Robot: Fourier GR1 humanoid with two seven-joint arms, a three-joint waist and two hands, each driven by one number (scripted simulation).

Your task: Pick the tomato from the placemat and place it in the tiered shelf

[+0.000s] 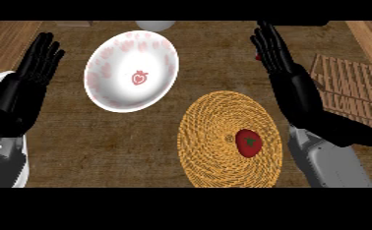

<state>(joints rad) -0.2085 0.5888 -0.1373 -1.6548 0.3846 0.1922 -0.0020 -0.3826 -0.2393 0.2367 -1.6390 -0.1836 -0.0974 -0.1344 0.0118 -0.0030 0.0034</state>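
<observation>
Nearest the robot, the red tomato [248, 142] lay right of centre on the round woven placemat [210, 140], which sat on the dark wood-grain counter [109, 140]. Beyond it to the left stood a white bowl [116, 84] with pink markings, while the slatted wooden tiered shelf [341, 84] showed at the right edge. The left hand [36, 69] rested at the left edge and the right hand [280, 57] stood beside the shelf, both with fingers straight and holding nothing; a pale round object [155, 25] lay farthest away.

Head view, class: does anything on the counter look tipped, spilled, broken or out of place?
Nothing stands out. The tomato sits whole on the woven placemat, the white bowl lies beside it, and both hands, left hand and right hand, are open, touching nothing.
</observation>
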